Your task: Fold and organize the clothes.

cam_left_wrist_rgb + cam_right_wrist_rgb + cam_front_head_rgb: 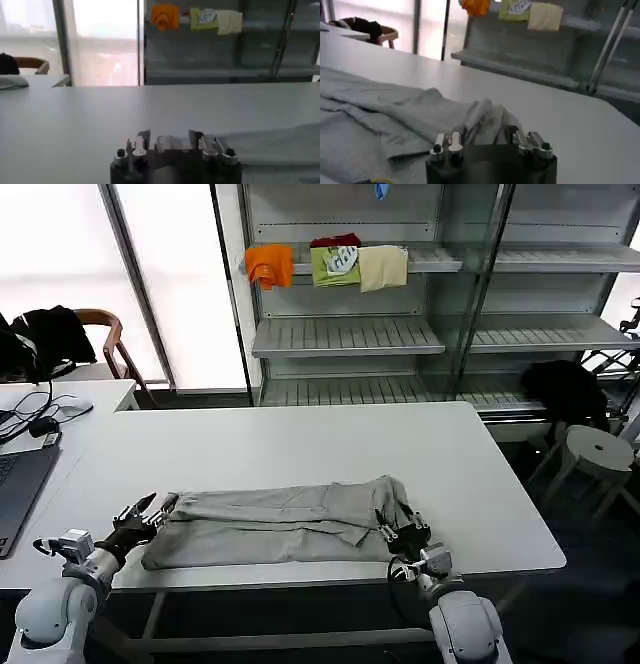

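A light grey shirt (270,524) lies folded into a long band along the near side of the white table (300,444). My left gripper (150,506) stands open at the band's left end, low over the table. In the left wrist view that gripper (168,139) has its fingers spread, and the shirt (275,145) runs off to one side. My right gripper (397,524) is at the band's right end. In the right wrist view its (482,132) fingers are apart with bunched cloth of the shirt (380,115) lying between them.
A laptop (15,484) and a mouse (42,426) sit on the desk to the left. Shelves behind hold orange (268,264), green (336,264) and cream (383,268) garments. A white stool (595,449) and a black garment (565,389) are at the right.
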`<state>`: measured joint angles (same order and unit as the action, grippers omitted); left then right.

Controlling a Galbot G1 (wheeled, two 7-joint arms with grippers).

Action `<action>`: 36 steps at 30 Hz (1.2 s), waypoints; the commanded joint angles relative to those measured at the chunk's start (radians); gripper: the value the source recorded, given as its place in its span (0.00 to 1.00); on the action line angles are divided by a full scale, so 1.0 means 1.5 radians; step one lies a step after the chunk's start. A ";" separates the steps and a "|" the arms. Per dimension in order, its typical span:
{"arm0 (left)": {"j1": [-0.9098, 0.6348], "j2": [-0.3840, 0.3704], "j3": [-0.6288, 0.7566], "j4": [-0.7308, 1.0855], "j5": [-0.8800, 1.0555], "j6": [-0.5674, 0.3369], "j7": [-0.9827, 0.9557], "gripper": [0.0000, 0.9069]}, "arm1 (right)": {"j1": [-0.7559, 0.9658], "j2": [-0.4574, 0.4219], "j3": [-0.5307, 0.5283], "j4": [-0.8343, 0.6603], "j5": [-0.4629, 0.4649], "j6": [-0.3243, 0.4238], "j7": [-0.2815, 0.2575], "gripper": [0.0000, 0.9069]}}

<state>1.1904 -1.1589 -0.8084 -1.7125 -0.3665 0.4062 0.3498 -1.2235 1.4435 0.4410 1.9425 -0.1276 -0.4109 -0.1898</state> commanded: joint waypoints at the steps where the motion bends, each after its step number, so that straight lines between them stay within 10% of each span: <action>1: 0.029 -0.061 0.019 -0.049 0.068 0.030 -0.172 1.00 | 0.023 0.028 0.032 0.048 0.022 0.051 0.080 1.00; 9: 0.044 -0.090 0.041 -0.061 0.086 0.030 -0.174 1.00 | 0.041 0.046 0.021 0.078 0.021 0.033 0.074 1.00; 12: 0.042 -0.094 0.046 -0.057 0.097 0.030 -0.173 0.84 | 0.042 0.046 0.023 0.084 0.023 0.034 0.070 1.00; 17: 0.041 -0.095 0.051 -0.060 0.096 0.045 -0.166 0.03 | 0.042 0.045 0.025 0.084 0.029 0.033 0.073 1.00; 36: 0.038 -0.083 0.046 -0.050 0.103 0.002 -0.149 0.00 | 0.041 0.048 0.024 0.085 0.035 0.028 0.093 1.00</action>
<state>1.2457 -1.2856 -0.7287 -1.7868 -0.2270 0.4360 0.1289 -1.1641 1.5165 0.4735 2.0617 -0.0809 -0.3657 -0.0608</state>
